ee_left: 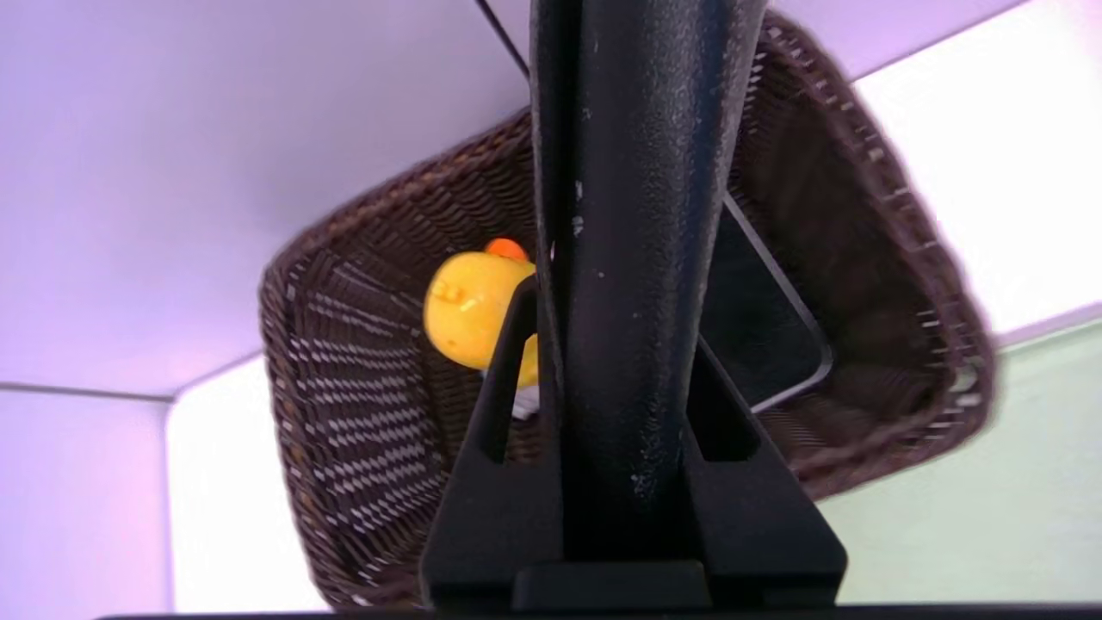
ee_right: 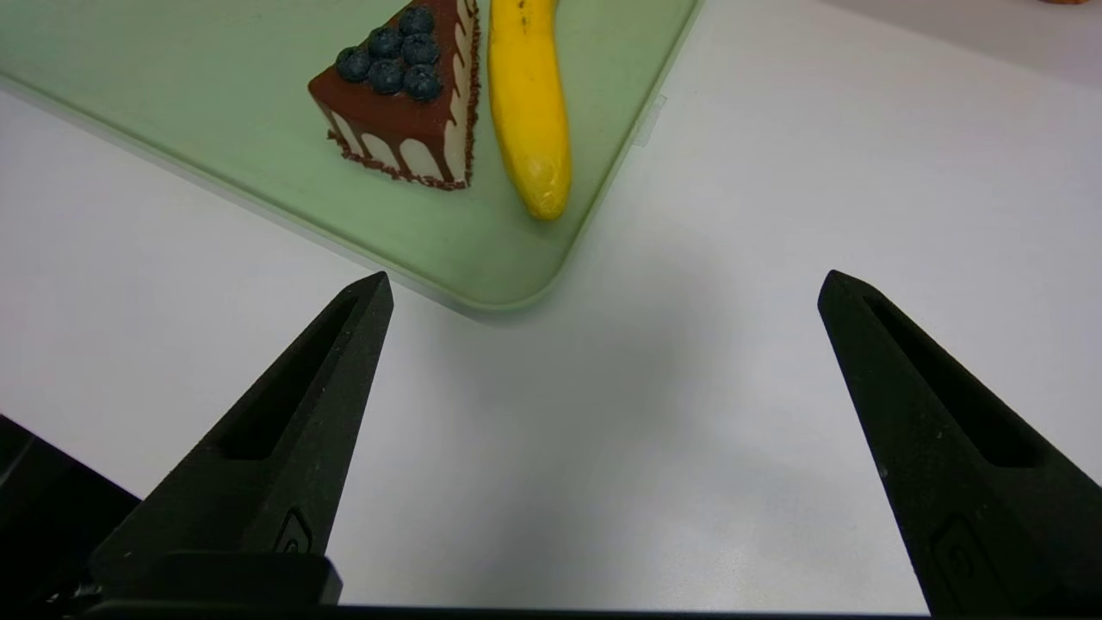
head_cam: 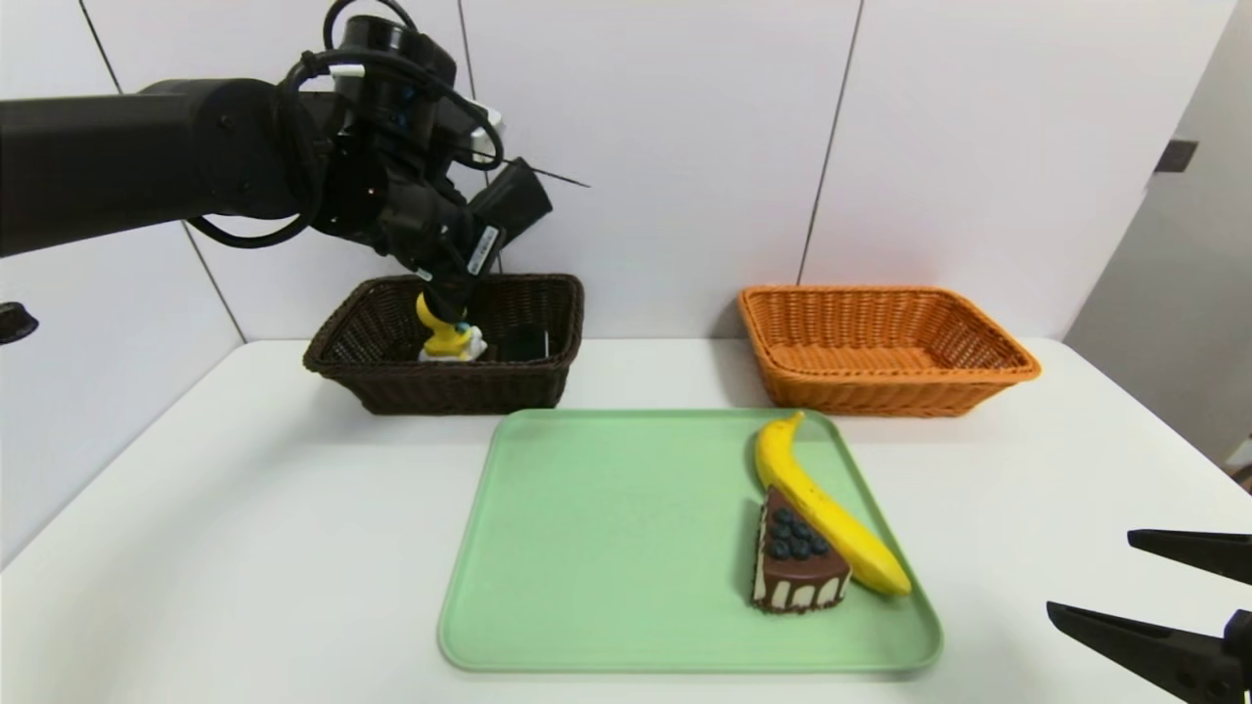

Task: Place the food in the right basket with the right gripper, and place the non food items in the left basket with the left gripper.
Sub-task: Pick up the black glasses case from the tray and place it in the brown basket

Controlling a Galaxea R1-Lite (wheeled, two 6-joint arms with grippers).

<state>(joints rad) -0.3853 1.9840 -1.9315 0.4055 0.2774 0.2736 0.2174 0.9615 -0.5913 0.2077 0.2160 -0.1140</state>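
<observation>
My left gripper hangs over the dark brown basket, shut on a long black rough-faced thing, seemingly the fabric case, which fills the space between the fingers. The yellow duck sits in that basket beside the fingers, not between them. The white-rimmed device leans there too. The banana and the cake wedge touch each other on the tray's right side. My right gripper is open and empty near the tray's front right corner. The orange basket holds nothing.
The green tray lies in the middle of the white table, its left half bare. Both baskets stand at the back against the white wall. Bare table stretches between the right gripper and the orange basket.
</observation>
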